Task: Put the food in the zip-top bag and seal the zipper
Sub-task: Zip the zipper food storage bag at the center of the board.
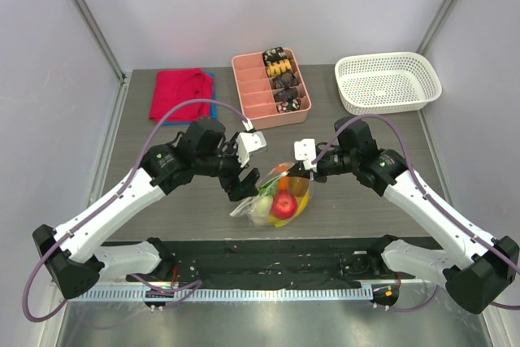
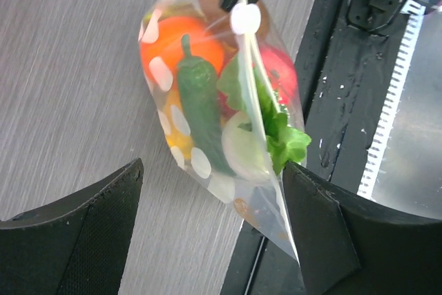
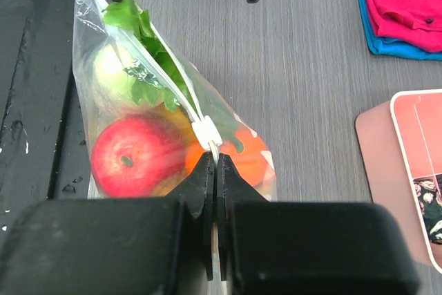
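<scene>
The clear dotted zip-top bag (image 1: 276,197) holds the food: a red apple (image 3: 131,157), an orange (image 3: 245,160), green leaves (image 3: 131,18), a white piece (image 3: 114,74) and a green pepper (image 2: 200,101). My right gripper (image 3: 216,160) is shut on the bag's mouth edge, just behind the white slider (image 3: 206,132) on the zipper (image 3: 166,74). My left gripper (image 2: 212,166) is open around the bag's other end. Its right finger (image 2: 324,233) touches the bag's corner and its left finger (image 2: 90,233) stands apart. In the top view the left gripper (image 1: 241,184) and right gripper (image 1: 302,170) flank the bag.
A pink divided tray (image 1: 270,87) with dark rolled cloths stands at the back centre. A white mesh basket (image 1: 387,81) is at the back right. A red cloth (image 1: 180,95) on a blue one lies at the back left. A black mat (image 1: 268,253) runs along the near edge, just below the bag.
</scene>
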Robot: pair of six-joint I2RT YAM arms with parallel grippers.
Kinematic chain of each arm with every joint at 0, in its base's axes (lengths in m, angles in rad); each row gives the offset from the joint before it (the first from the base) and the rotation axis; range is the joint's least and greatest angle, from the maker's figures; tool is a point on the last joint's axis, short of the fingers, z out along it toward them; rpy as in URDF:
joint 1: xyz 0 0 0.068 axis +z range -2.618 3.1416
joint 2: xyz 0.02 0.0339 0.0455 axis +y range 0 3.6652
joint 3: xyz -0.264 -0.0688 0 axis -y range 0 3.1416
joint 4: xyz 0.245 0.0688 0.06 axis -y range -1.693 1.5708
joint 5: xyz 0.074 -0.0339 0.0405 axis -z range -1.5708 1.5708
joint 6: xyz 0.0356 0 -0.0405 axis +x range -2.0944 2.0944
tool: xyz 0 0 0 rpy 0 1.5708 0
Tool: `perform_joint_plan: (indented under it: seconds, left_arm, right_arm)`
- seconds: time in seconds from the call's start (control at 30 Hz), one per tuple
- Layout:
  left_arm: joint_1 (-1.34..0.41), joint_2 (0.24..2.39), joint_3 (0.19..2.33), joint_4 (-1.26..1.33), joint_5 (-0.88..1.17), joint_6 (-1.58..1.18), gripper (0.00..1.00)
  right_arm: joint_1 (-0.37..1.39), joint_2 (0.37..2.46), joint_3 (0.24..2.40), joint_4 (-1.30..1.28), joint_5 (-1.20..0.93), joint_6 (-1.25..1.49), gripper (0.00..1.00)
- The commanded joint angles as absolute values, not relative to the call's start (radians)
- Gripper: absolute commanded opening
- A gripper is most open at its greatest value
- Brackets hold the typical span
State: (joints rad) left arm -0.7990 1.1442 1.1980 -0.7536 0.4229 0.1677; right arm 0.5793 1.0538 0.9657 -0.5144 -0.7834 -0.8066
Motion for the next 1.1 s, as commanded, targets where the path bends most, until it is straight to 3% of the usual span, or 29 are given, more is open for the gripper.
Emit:
perform_joint_plan:
  seconds: [0.0, 0.23, 0.47, 0.83, 1.07]
  left_arm:
    - [-0.811, 1.149, 1.184, -0.759, 0.361, 0.129, 0.80]
    - [-0.839, 1.166, 1.146, -0.735, 0.302, 0.110, 0.80]
    - [-0.847, 1.253, 1.120, -0.537, 0.339, 0.023, 0.81]
    - [-0.885, 1.414, 1.123, -0.344, 0.226, -0.022, 0.79]
    - [-0.864, 1.313, 1.095, -0.379, 0.241, 0.044, 0.89]
  right_arm:
    - [0.580, 1.045, 0.989, -0.491, -0.813, -0.818, 0.01]
    - [0.580, 1.045, 0.989, -0.492, -0.827, -0.813, 0.01]
    - [0.581, 1.043, 0.982, -0.494, -0.848, -0.798, 0.01]
    - [0.578, 1.019, 0.962, -0.500, -0.864, -0.796, 0.01]
    - [0.580, 1.002, 0.953, -0.509, -0.851, -0.799, 0.01]
